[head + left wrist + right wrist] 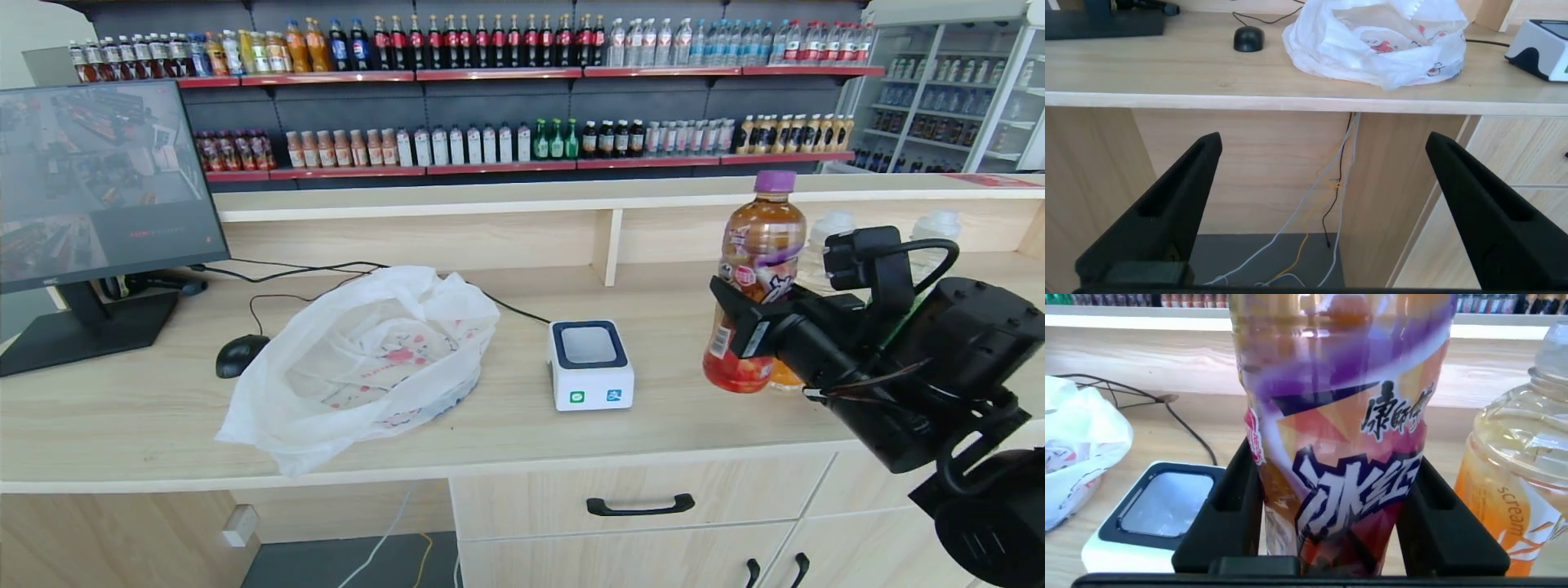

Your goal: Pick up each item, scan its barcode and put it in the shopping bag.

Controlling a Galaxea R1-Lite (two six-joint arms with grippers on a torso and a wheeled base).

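At the counter's (669, 310) right end, the right gripper (739, 322) clamped one purple-capped bottle (759, 245) upright, right of one scanner (590, 363); bare wood separated the scanner from one shopping bag (367, 359); in front of the front edge, the left gripper (1324, 143) hung spread wide; an orange bottle (1515, 490) stood half hidden behind.

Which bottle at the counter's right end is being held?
The purple-capped tea bottle, shut between the right gripper's fingers; the orange-drink bottle and white-capped bottles stand free on the counter.

My R end effector (744, 322) clamps a bottle (761, 237) upright, arm out fwd; L end effector (1323, 143) sits low, fingers (1167, 204) spread wide.
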